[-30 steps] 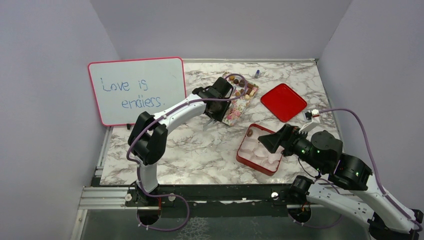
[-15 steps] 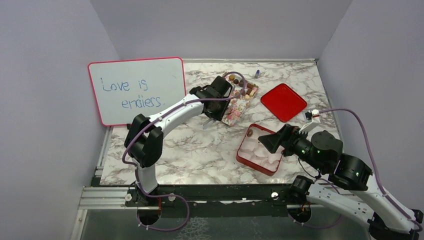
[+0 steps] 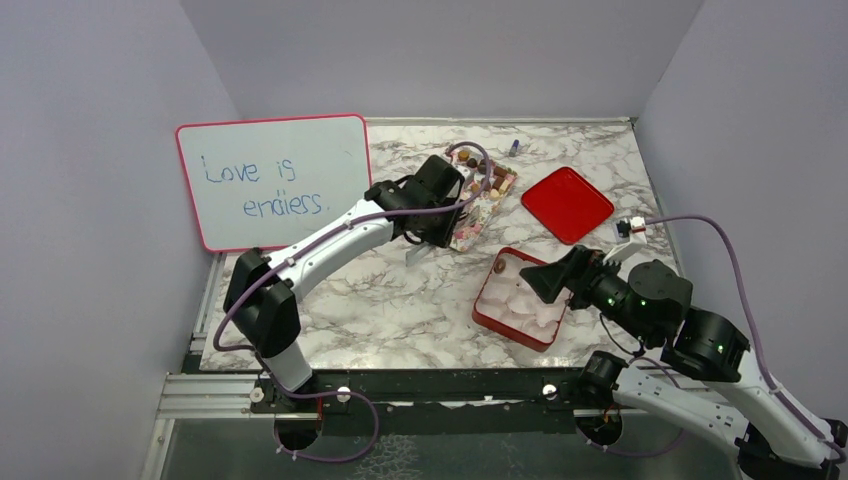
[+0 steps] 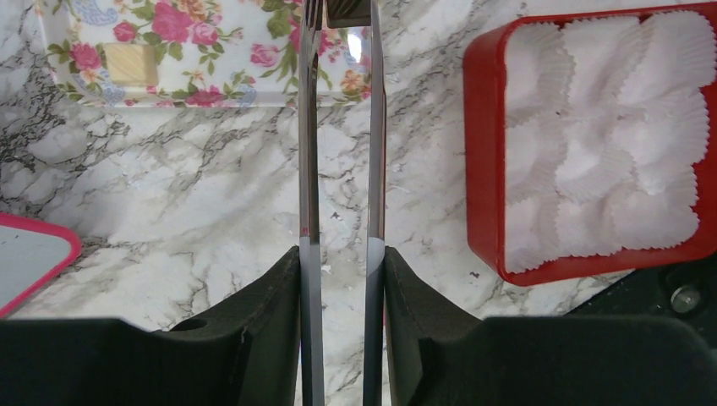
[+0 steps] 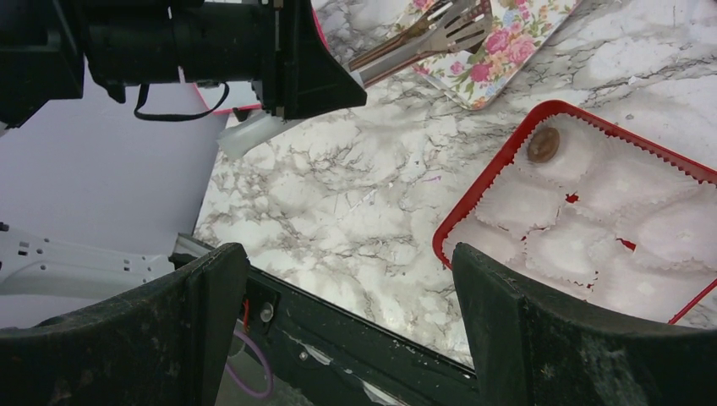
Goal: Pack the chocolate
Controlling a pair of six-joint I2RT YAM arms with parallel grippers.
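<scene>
- At left, the whiteboard (image 3: 270,180) stands well apart from the rest.
- The left gripper (image 4: 342,254) clamps metal tongs (image 4: 309,127). Their blades are narrowly parted and hold a dark chocolate, with the tips over the floral tray (image 4: 228,51).
- The chocolate (image 3: 478,178) clusters at the tray's upper end. The tray's long axis slants from lower left to upper right.
- One round brown piece (image 5: 543,144) sits in a corner cup of the red box (image 5: 486,184).
- The right gripper (image 5: 347,254) gapes wide and empty over the box.

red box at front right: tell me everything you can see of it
The red box is shallow, rectangular and open-topped. It lies flat on the marble table, skewed to the table's edge. White fluted paper cups crowd it, partly overlapping. One round brown chocolate sits in a corner cup; the other cups look empty. The right gripper hangs open close by; no contact is visible.
</scene>
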